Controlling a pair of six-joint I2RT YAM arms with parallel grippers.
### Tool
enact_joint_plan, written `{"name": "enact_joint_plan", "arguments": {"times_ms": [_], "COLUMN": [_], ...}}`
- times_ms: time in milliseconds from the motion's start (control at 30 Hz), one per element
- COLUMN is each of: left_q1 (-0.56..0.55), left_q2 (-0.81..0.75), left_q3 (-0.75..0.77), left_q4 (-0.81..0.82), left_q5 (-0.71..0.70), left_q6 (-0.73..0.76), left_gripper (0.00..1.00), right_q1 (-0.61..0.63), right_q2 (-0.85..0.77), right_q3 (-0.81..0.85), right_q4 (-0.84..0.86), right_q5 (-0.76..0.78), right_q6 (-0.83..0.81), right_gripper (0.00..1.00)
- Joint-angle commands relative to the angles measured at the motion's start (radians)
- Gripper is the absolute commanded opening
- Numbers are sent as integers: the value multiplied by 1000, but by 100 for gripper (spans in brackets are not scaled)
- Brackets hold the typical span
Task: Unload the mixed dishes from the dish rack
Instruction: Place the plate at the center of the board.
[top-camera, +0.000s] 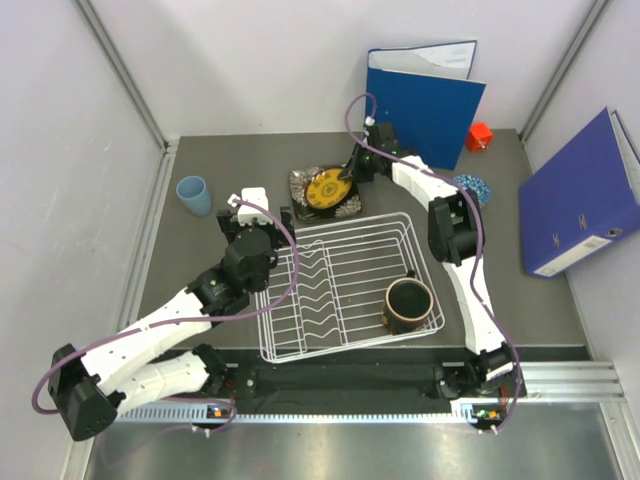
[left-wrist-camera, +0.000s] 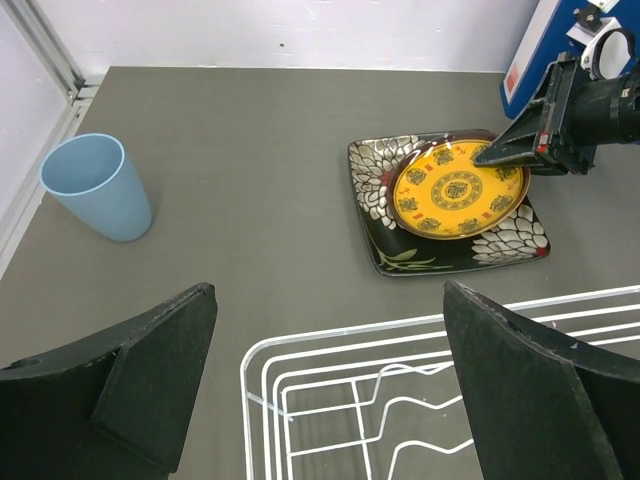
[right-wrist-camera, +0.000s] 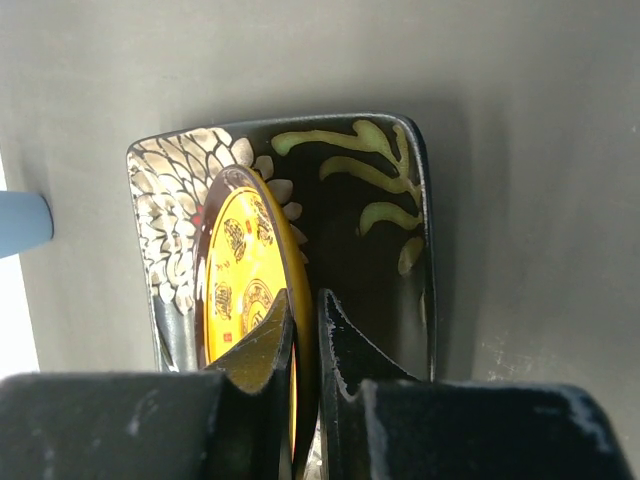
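The left arm (top-camera: 160, 330) and right arm (top-camera: 478, 300) have white shells, black joints and looping purple cables (top-camera: 347, 122). Tool fingers (left-wrist-camera: 160, 370) are matte black wedges.

The white wire rack (top-camera: 310, 300) has the brown mug (top-camera: 408, 306) in its near right corner. Behind the rack, the yellow dish (left-wrist-camera: 458, 188) sits on the black square plate (left-wrist-camera: 440, 255). The blue cup (left-wrist-camera: 97, 186) stands upright far left. The speckled blue object (top-camera: 474, 187) lies to the right.
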Motion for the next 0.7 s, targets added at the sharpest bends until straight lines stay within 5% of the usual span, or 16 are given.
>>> {"name": "enact_joint_plan", "arguments": {"times_ms": [0,100,233,333,667], "left_q1": [5,5,4,4,4], "left_q2": [-4,-2,1,2,22], "left_q3": [20,21,26,28,50], "left_q4": [7,4,4,4,-22], "left_q5": [12,16,23,27,52], "left_q6": [-24,-29,-28,-26,-28], "left_gripper": [99,99,99,99,99], "right_q1": [19,20,20,19,16], "right_q2": [-7,-27,-64,-76,-208], "right_q3": [40,19,11,14,-92], "right_q4": [-33,-44,-87,-127,-93], "right_q5": [40,52,118,158,224], "right_q6": [-38,-43,-63,-79,-87], "right_gripper": [0,13,49,62,71]}}
